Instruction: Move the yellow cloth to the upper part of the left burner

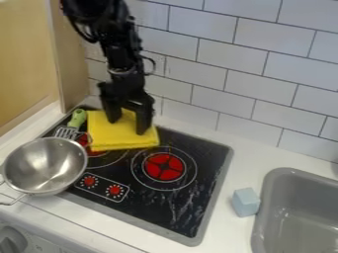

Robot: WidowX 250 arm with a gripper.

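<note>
The black gripper [127, 126] hangs down over the yellow cloth [119, 140] at the back left of the stove, its two fingers spread apart and their tips at the cloth. The cloth lies folded and roughly flat. It covers the upper right part of the left burner [94, 152], whose red centre shows partly at the cloth's left edge.
A metal pan [43, 166] sits at the stove's left front. A spatula with a green handle [77, 118] lies beside the cloth. The right burner [164, 167], a light blue block [246, 202] and a grey sink [297, 217] are farther right. A tiled wall stands behind.
</note>
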